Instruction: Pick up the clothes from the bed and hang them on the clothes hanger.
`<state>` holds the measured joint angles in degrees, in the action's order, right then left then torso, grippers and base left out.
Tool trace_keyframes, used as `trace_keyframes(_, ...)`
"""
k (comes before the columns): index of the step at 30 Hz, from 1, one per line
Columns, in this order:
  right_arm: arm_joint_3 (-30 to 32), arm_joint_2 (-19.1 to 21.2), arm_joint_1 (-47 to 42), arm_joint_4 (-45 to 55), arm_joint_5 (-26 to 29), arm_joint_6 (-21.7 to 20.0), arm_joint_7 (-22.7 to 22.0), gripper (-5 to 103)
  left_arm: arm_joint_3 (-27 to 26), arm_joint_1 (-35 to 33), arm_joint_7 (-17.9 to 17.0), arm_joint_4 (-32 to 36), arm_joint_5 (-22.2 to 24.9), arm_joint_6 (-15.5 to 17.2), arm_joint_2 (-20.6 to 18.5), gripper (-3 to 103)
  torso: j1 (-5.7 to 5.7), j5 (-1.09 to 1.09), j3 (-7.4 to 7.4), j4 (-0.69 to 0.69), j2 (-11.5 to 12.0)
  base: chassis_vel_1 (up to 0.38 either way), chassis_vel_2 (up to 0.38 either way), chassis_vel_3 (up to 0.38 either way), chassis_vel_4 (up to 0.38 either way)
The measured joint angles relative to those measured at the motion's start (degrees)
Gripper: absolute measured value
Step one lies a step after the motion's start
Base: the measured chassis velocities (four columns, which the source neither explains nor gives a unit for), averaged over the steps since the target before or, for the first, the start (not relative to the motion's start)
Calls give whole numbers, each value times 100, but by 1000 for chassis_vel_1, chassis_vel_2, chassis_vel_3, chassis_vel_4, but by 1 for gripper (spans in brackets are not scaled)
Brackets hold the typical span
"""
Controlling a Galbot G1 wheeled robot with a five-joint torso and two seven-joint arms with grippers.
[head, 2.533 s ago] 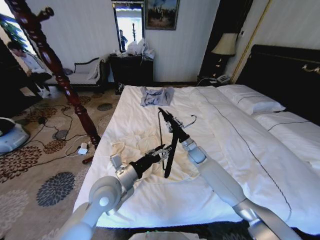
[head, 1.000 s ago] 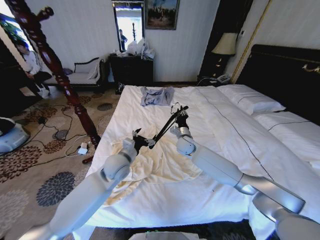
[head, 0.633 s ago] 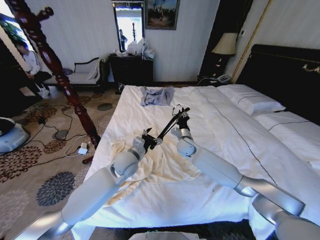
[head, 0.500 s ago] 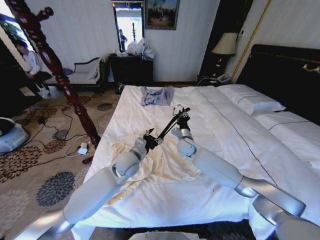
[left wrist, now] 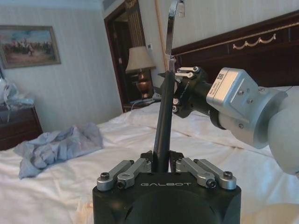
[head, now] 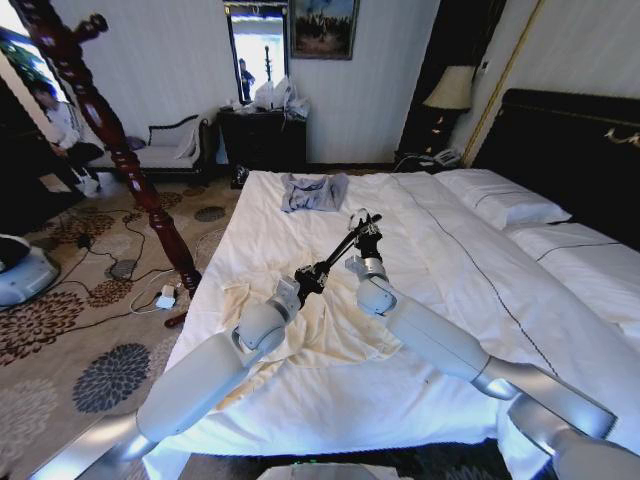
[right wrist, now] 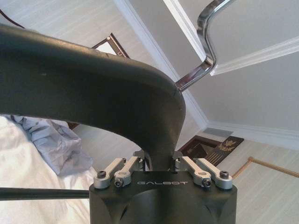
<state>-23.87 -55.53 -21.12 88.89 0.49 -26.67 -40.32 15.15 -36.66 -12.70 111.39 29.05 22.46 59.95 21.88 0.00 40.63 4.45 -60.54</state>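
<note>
Head view had both arms out over the bed (head: 300, 200), and both were on the clothes hanger (head: 338, 250)! The right gripper (head: 366, 236) was clenched on the black hanger just under its metal hook (head: 357, 213), while the left gripper (head: 312, 276) was clamped on the lower end of the same bar, so the hanger slanted in the air between them. The left wrist view confirmed it: the bar rose straight out of the left gripper's closed fingers (left wrist: 133, 169). Below them the cream clothes (head: 320, 335) lay crumpled on the duvet near the bed's left edge, towards the foot. A small grey-blue garment (head: 313, 190) sat well apart, by the far edge of the bed.
</note>
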Motion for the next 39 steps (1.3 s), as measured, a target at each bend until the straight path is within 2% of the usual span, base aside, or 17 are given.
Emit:
trace_keyframes(6,24,33,-60,91,-38,84,17,24,-78,-133,78,45,-211,-93,-55,17,0,0,0,0,0,0,0,0,0)
trace_keyframes(12,15,36,-60,139,-50,149,38,24,-140,-310,-73,168,-366,-56,-101,17,0,0,0,-1,0,0,0,0,0)
trace_keyframes(13,10,37,-48,141,-39,158,38,24,-172,-349,-110,185,-376,-49,-119,15,0,0,0,-1,0,0,0,0,0)
trace_keyframes(18,-13,29,-30,159,-12,169,24,21,-224,-441,-144,174,-452,-85,-148,35,0,0,0,-1,0,0,0,0,0)
trace_keyframes(21,-24,25,-30,168,-3,173,22,21,-249,-467,-127,167,-520,-133,-155,41,0,0,0,0,0,0,0,0,0)
trace_keyframes(24,-44,22,-29,198,24,180,16,21,-267,-485,-80,167,-570,-165,-181,57,0,0,0,0,0,0,0,0,0)
trace_keyframes(27,-49,19,-26,207,44,203,14,21,-259,-485,-65,165,-571,-223,-205,63,0,0,0,0,0,0,0,0,0)
trace_keyframes(30,-73,8,-3,238,100,243,8,21,-241,-476,45,120,-580,-378,-221,79,0,0,0,0,0,0,0,0,0)
trace_keyframes(33,-83,4,0,254,123,264,4,21,-239,-463,112,87,-618,-454,-222,85,0,0,0,0,0,0,0,0,0)
trace_keyframes(35,-84,2,-1,264,135,304,-1,21,-239,-445,200,55,-655,-506,-222,94,0,0,0,0,0,0,0,0,0)
trace_keyframes(39,-84,3,-32,277,150,345,-2,21,-244,-444,288,32,-682,-553,-221,79,0,0,0,0,0,0,0,0,0)
